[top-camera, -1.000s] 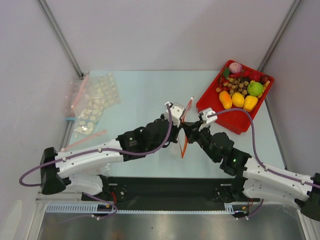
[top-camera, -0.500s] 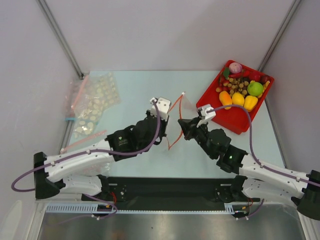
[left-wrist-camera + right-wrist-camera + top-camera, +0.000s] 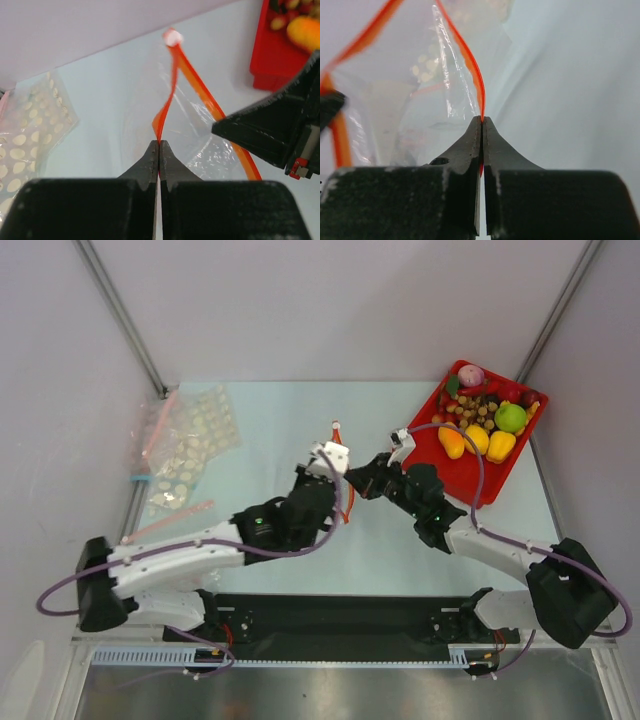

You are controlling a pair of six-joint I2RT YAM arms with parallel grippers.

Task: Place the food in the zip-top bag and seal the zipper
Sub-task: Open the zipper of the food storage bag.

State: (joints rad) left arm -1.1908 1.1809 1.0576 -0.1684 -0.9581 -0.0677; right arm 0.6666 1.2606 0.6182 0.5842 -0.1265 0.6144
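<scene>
Left gripper [image 3: 159,145]: jaws pinched tight on one orange strip of the zipper [image 3: 173,70]. Right gripper [image 3: 482,120]: clamped the same way on the opposite strip. The two grippers face each other, close together.

Bag [image 3: 202,137]: clear film hanging between the grippers, mouth parted, over mid-bench [image 3: 270,420] and near the tray's left corner. Whether it touches the bench cannot be told.

Tray [image 3: 492,490]: red, at the far right. It holds the food [image 3: 477,439]: one orange piece, two yellow, one green, one purple, some red bits and brown nut clusters heaped in the middle.

Dotted bags [image 3: 190,445]: piled at the far left, well apart.
</scene>
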